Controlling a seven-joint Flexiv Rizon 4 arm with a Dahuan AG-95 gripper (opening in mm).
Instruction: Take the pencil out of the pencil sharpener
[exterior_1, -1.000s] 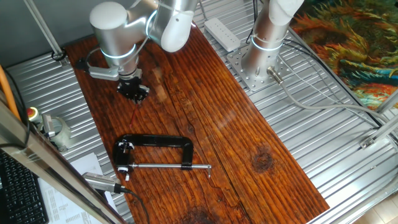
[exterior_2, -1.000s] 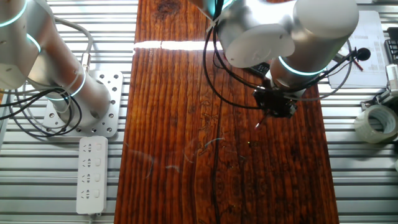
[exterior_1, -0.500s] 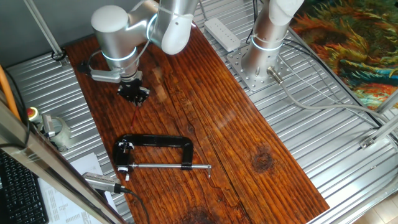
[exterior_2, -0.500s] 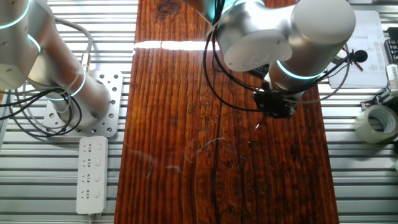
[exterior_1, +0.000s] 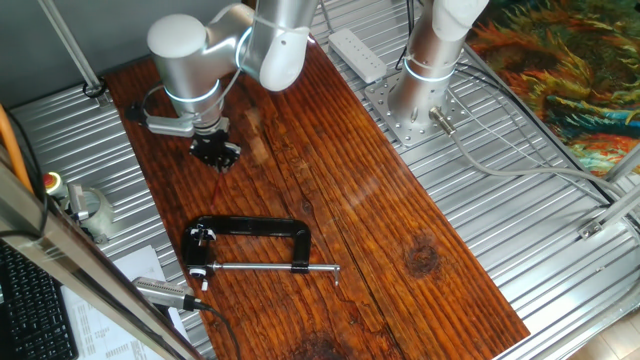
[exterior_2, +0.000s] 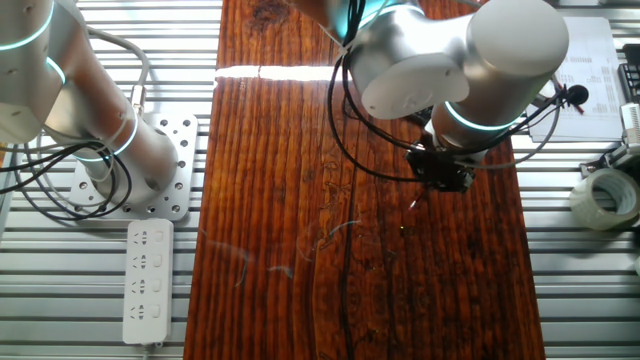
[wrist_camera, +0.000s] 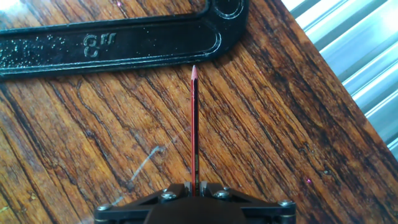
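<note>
My gripper (exterior_1: 215, 153) hangs over the far left part of the wooden board (exterior_1: 350, 200), shut on the pencil. The pencil (exterior_1: 222, 179) is a thin red stick that points down from the jaws, above the wood. In the hand view the pencil (wrist_camera: 194, 124) runs straight out from between the fingers of the gripper (wrist_camera: 194, 185), and its sharpened tip stops just short of the black clamp (wrist_camera: 112, 43). The other fixed view shows the gripper (exterior_2: 440, 178) with the pencil (exterior_2: 416, 199) below it. I cannot make out a pencil sharpener in any view.
The black clamp (exterior_1: 260, 228) with its silver screw rod (exterior_1: 270, 267) lies nearer the front of the board. A second arm's base (exterior_1: 420, 80) and a white power strip (exterior_2: 145, 280) stand beside the board. A tape roll (exterior_2: 605, 195) sits off its other edge.
The arm has shifted slightly with the pencil still in the jaws. The clamp has not moved.
</note>
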